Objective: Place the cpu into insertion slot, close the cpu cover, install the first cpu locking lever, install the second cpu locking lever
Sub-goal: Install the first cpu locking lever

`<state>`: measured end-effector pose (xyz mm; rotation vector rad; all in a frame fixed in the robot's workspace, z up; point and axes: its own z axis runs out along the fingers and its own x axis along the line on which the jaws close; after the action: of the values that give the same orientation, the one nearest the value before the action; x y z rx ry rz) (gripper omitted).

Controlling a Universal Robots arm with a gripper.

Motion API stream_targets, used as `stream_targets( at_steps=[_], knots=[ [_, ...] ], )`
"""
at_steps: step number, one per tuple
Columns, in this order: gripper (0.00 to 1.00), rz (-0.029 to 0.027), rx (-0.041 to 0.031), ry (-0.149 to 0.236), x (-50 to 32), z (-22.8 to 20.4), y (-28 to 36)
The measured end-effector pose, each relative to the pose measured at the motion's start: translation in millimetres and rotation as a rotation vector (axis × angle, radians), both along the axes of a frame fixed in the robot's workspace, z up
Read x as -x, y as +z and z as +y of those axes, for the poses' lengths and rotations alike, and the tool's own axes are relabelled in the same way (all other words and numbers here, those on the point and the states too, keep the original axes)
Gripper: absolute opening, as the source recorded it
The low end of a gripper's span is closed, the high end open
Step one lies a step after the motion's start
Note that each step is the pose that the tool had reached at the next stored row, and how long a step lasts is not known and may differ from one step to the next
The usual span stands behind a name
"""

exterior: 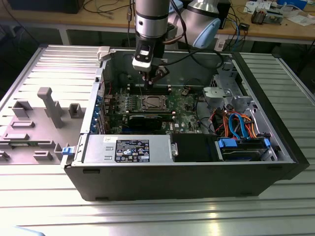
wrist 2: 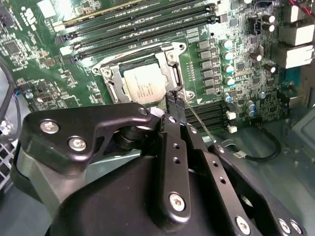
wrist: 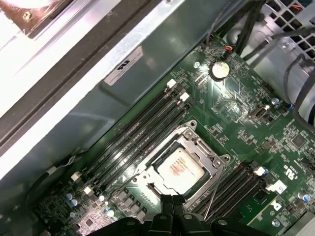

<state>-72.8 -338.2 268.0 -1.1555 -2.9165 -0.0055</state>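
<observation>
The cpu (wrist 2: 145,84) lies flat, silver top up, square in the insertion slot (wrist 2: 109,73) inside the open computer case (exterior: 197,182). The cpu cover (wrist 2: 173,69) lies down around it. The gripper (wrist 2: 176,102), jaws pinched together on nothing, is at the slot's corner, just beside a thin locking lever (wrist 2: 203,124).

text: none legible | power supply label (exterior: 132,150): print unreadable
</observation>
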Motion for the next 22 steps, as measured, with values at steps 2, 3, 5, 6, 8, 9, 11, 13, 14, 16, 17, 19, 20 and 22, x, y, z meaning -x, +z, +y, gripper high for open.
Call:
stream_targets(
  at_steps=[2, 3, 5, 6, 8, 9, 11, 13, 14, 16, 17, 19, 20, 22],
  knots=[
    [0.11, 0.0, 0.0, 0.029, 0.0, 0.0, 0.0],
    [0.11, 0.0, 0.0, 0.039, 0.0, 0.0, 0.0],
    [0.11, -0.0001, 0.0, 0.06, 0.0, 0.0, 0.0],
    [0.11, -0.0005, 0.0, 0.063, 0.4, 0.0, 0.0],
    [0.11, -0.0026, -0.0001, 0.065, 2.3, 0.0, -0.1],
    [0.11, -0.0032, 0.0, 0.065, 3.5, 0.0, 0.0],
    [0.11, -0.0046, 0.0, 0.066, 7.9, -0.3, -0.2],
    [0.11, -0.0048, 0.0001, 0.066, 10.4, -0.2, -0.2],
    [0.11, -0.0049, 0.0, 0.066, 12.3, -0.2, -0.3],
    [0.11, -0.0048, 0.0001, 0.067, 15.0, -0.2, -0.3],
    [0.11, -0.0048, -0.0004, 0.068, 15.3, -0.4, -0.3],
    [0.11, -0.0048, -0.0006, 0.078, 15.3, -0.4, -0.3],
    [0.11, -0.0048, -0.0006, 0.086, 15.3, -0.4, -0.3],
    [0.11, -0.0048, -0.0007, 0.111, 15.4, -0.4, -0.4]
  ],
)
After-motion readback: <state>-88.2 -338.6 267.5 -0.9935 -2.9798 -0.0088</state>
